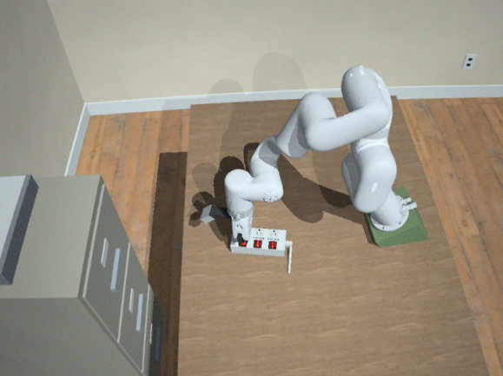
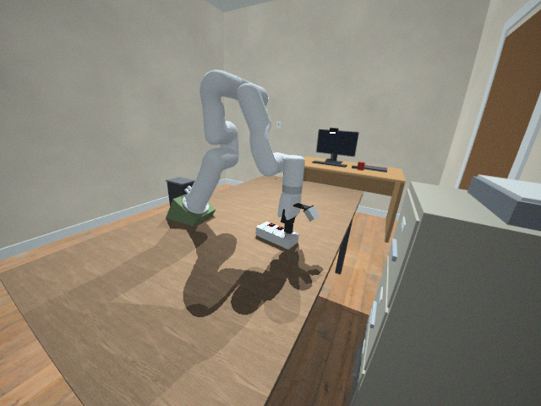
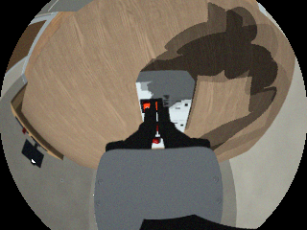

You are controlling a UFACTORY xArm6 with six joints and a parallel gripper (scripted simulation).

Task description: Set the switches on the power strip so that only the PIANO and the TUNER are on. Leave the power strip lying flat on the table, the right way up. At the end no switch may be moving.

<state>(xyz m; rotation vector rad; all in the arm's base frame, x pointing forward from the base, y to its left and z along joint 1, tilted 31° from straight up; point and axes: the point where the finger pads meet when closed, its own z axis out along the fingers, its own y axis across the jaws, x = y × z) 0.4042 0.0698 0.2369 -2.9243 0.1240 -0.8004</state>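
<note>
1. In the wrist view the gripper is showing at the centre of the frame with its dark fingers pressed together and nothing between them, so it is working as a closed poking tip.
2. Directly beyond that tip a red switch is glowing, lying just past the fingertips and in line with them, so the switch, as I judge it, is calling for no further push.
3. In the top view the power strip is lying flat on the table, slightly left of the frame's centre, with its long axis running left to right across the picture.
4. The gripper is standing over the strip's left end, touching or nearly touching the leftmost switch; I cannot tell which.
5. Two more red switches are showing to its right, along the strip's near edge; the labels are too small to read.
6. A short white cable is trailing from the strip's right end toward the bottom of the frame.
7. Farther right, the arm's green base is sitting well apart from the strip.
</note>
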